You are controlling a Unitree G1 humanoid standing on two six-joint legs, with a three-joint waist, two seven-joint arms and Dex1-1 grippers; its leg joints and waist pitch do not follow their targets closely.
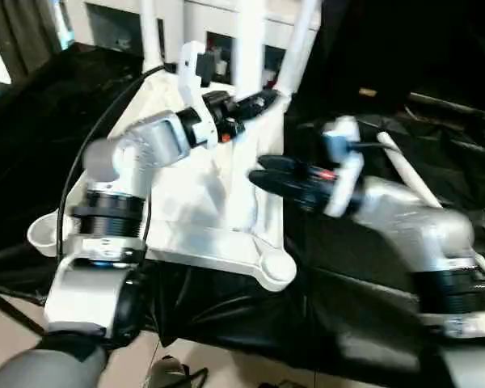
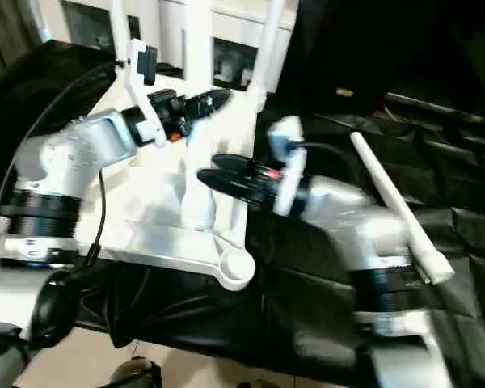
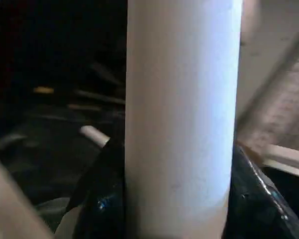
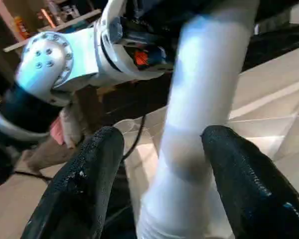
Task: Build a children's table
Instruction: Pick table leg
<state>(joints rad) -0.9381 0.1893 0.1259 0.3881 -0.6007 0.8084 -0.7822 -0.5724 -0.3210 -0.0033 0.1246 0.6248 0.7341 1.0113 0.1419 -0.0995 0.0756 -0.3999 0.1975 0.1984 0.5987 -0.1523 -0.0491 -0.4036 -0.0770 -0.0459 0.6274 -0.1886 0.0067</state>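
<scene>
The left gripper (image 1: 255, 103) is clamped on an upright white tapered plastic leg (image 1: 249, 40). The right gripper (image 4: 162, 186) is spread around the same leg (image 4: 199, 114) over the upturned white ribbed tabletop (image 1: 186, 194). A loose leg (image 2: 392, 206) is seen lying on black sheeting (image 2: 461, 145).

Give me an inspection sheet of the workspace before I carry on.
Surface: black cloth over the bench.
Job's things: table top lying underside up, both near corner sockets empty; two far legs standing; middle leg upright between the grippers; loose leg lying on the cloth.
Clutter: small yellowish item, too small to identify.
Grippers: left gripper closed on the middle leg; right gripper open around it, lower down.
Cables: black cable arcing beside the left arm.
Surroundings: white cabinet behind; pale floor.
</scene>
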